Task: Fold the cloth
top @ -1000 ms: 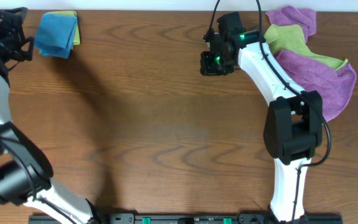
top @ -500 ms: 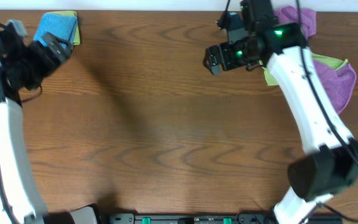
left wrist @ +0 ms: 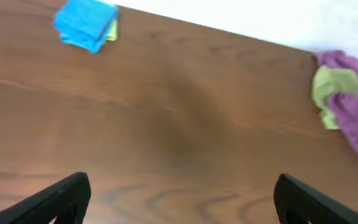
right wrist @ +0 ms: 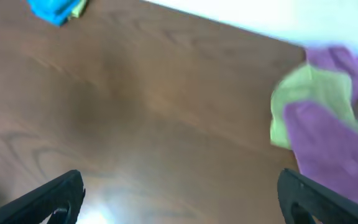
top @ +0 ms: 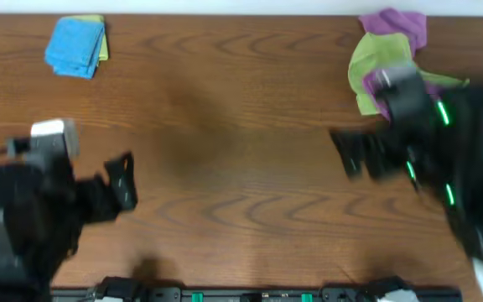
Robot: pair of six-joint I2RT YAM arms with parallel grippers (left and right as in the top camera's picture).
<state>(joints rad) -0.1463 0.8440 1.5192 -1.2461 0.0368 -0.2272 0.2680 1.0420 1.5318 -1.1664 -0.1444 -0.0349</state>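
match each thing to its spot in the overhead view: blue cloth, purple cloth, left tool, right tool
Things:
1 blue cloth
2 purple cloth
3 left tool
4 right tool

Spots:
A mid right, blurred
B top left, folded
C lower left, open
D top right, crumpled

Pairs: 1-B, 2-D, 3-C, 4-A

Bare table point(top: 241, 109) wood runs wide through the middle, open lane between left gripper point(top: 122, 184) and right gripper point(top: 355, 155), both spread open, well apart. Obstacles hug the far edge only: the cloth point(top: 74, 46) folded far left atop a lime-green cloth point(top: 101, 44), purple-and-green heap point(top: 376, 59) far right, its near side hidden behind the blurred right arm point(top: 459, 143).
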